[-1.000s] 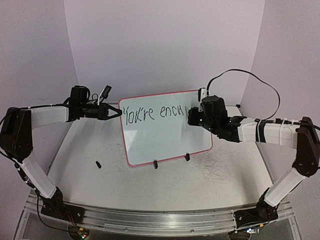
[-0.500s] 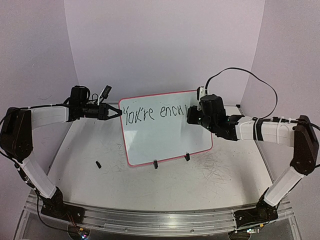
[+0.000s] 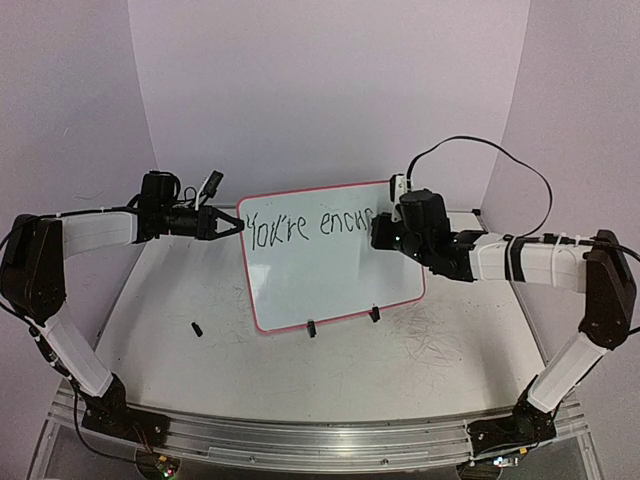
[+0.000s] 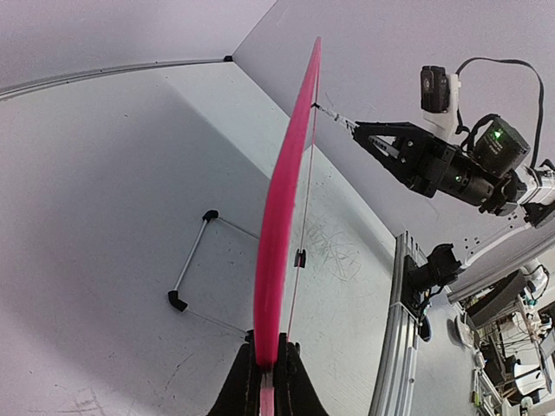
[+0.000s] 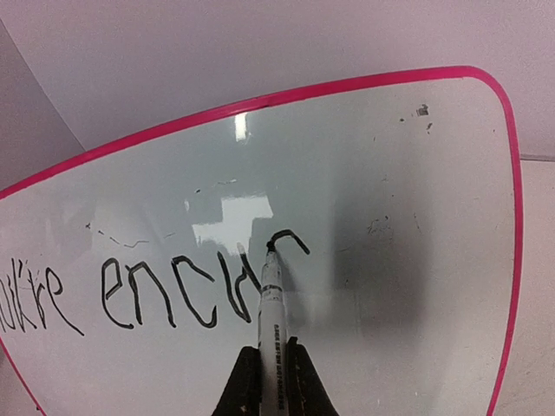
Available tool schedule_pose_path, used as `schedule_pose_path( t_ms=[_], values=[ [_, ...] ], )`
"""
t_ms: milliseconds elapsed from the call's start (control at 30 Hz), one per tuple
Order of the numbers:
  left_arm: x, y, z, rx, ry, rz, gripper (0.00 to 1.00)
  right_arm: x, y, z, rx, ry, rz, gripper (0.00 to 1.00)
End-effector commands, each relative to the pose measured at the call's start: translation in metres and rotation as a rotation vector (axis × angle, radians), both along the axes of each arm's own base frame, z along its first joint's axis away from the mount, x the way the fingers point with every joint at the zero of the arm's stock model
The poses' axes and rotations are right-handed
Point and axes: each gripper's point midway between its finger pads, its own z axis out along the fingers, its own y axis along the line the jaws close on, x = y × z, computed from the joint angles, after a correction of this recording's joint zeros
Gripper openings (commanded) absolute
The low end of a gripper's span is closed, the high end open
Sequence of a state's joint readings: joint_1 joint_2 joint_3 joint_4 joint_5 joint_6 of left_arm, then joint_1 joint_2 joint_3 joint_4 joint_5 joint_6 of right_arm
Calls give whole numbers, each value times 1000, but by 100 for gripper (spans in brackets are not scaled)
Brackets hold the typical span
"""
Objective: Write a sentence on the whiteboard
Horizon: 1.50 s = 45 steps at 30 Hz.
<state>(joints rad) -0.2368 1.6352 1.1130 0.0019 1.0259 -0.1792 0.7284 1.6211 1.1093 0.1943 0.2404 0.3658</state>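
Observation:
The whiteboard [image 3: 330, 275] stands upright at the table's middle on black clip feet. Its pink rim shows edge-on in the left wrist view [image 4: 277, 234]. My left gripper [image 3: 232, 225] is shut on the board's left rim [image 4: 268, 364]. My right gripper [image 3: 378, 232] is shut on a white marker [image 5: 272, 303]. The marker tip touches the board at the start of a fresh curved stroke [image 5: 289, 238]. The sentence [image 3: 308, 228] reads "You're encu" in black in the board's top line, also seen in the right wrist view [image 5: 165, 290].
A small black marker cap [image 3: 197, 328] lies on the table left of the board. The board's wire stand [image 4: 195, 260] rests behind it. Faint scribble marks [image 3: 435, 340] cover the table at the right. A black cable [image 3: 500, 160] loops above the right arm.
The right gripper has shifted slightly left and up with the marker, adding a new stroke after "encu". The left arm has not moved.

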Motion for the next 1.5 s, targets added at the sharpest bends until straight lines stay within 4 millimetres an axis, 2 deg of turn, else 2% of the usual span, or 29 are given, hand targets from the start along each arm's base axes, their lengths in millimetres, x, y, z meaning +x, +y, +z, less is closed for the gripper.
schedule_pose_path(
  t_ms=[0, 300, 600, 1000, 1200, 1467],
  values=[
    [-9, -13, 16, -3, -46, -50, 0, -12, 1, -14, 9, 38, 16, 0],
    [-9, -14, 16, -5, -46, -51, 0, -20, -16, -25, 4, 61, -42, 0],
    [-10, -14, 18, -5, -50, -52, 0, -5, -17, 4, 2, -10, -88, 0],
    [-11, -14, 18, -6, -53, -55, 0, 12, -9, 16, -9, -42, -83, 0],
    [-10, -14, 18, -5, -51, -55, 0, 10, -10, 9, -16, -26, -82, 0],
    [-11, -14, 18, -6, -52, -55, 0, -8, -15, -11, -15, 35, -50, 0]
  ],
)
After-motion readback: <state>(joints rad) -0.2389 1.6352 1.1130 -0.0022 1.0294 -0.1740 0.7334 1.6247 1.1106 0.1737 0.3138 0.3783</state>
